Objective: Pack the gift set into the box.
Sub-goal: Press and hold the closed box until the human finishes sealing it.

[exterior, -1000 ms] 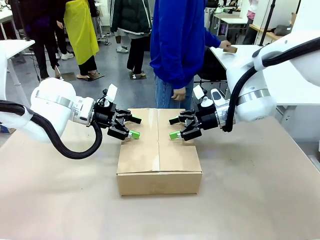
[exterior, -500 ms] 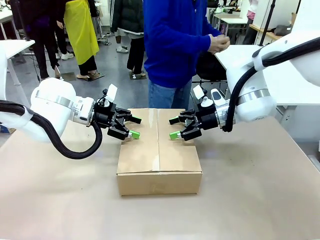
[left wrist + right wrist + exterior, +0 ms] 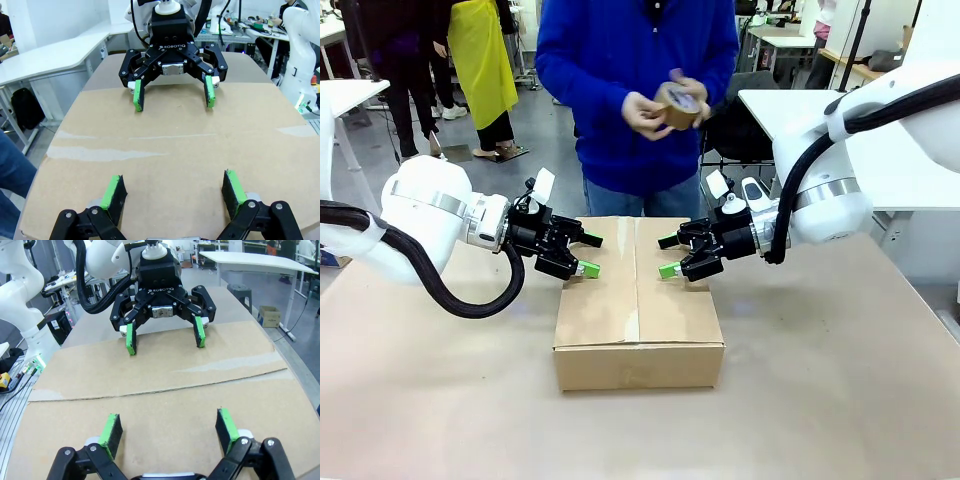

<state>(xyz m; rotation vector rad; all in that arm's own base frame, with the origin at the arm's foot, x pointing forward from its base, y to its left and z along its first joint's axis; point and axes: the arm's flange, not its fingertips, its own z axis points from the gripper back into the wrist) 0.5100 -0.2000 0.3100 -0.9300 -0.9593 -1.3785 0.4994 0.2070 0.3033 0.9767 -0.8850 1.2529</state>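
The box (image 3: 638, 320) stands in the middle of the table with its top flaps folded shut and a seam running front to back. The gift set is hidden. My left gripper (image 3: 588, 254) is open at the left flap's far part, low over the cardboard with nothing between its fingers. Facing it, my right gripper (image 3: 668, 256) is open at the right flap. I cannot tell if the pads touch the flaps. The left wrist view has my left gripper (image 3: 172, 186) over the box top (image 3: 165, 150) and the right gripper (image 3: 173, 97) opposite. The right wrist view mirrors this: right gripper (image 3: 167, 426), left gripper (image 3: 164, 340).
A person in a blue top stands at the far side behind the box, holding a roll of brown tape (image 3: 677, 104) in both hands at chest height. Bare brown tabletop (image 3: 820, 400) surrounds the box. White tables stand at the far right.
The person has stepped left to stand behind the box and raised a tape roll in both hands. Both arms and the box have stayed put.
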